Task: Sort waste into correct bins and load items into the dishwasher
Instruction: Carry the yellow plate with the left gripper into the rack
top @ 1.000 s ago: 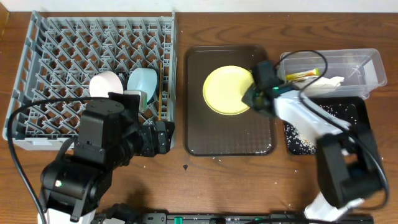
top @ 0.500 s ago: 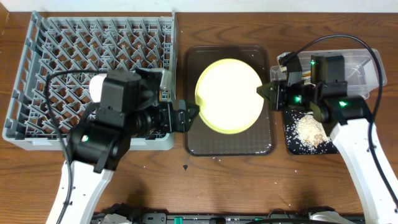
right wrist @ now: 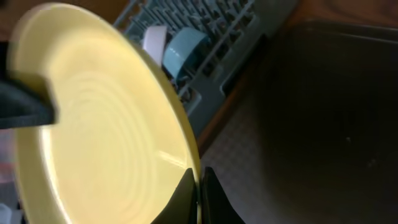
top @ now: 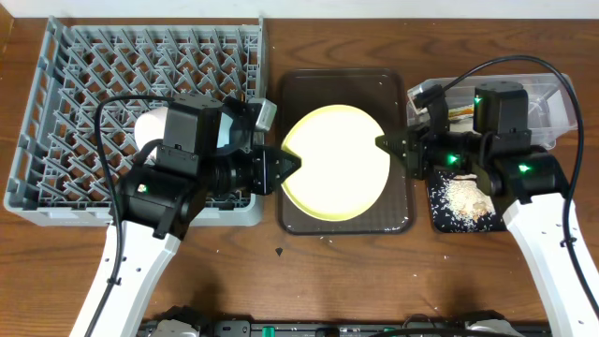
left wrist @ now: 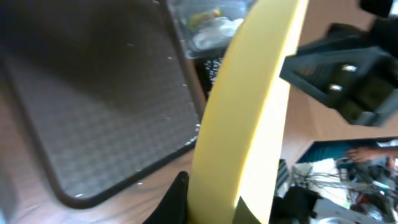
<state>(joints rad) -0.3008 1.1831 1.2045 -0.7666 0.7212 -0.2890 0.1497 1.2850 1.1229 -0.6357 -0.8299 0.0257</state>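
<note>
The round yellow plate (top: 335, 161) hangs tilted above the dark brown tray (top: 309, 221), held from both sides. My left gripper (top: 286, 169) is shut on its left rim, and in the left wrist view the plate (left wrist: 249, 106) runs edge-on between the dark fingers (left wrist: 177, 200). My right gripper (top: 386, 150) is shut on the opposite rim; in the right wrist view its fingers (right wrist: 186, 194) pinch the thin edge of the plate (right wrist: 99, 112). The grey dish rack (top: 94, 84) lies to the left, with a white bowl (top: 153, 124) and a light blue bowl (right wrist: 186, 45) in it.
A clear tub (top: 554, 94) at the back right holds a green-yellow wrapper (left wrist: 203, 15) and a white napkin (left wrist: 216, 28). In front of it a black tray (top: 447, 215) carries white rice scraps (top: 463, 195). Cables loop over both arms.
The left gripper has closed on the plate's left rim. The right gripper has risen, and the plate has shifted slightly left and toward the front.
</note>
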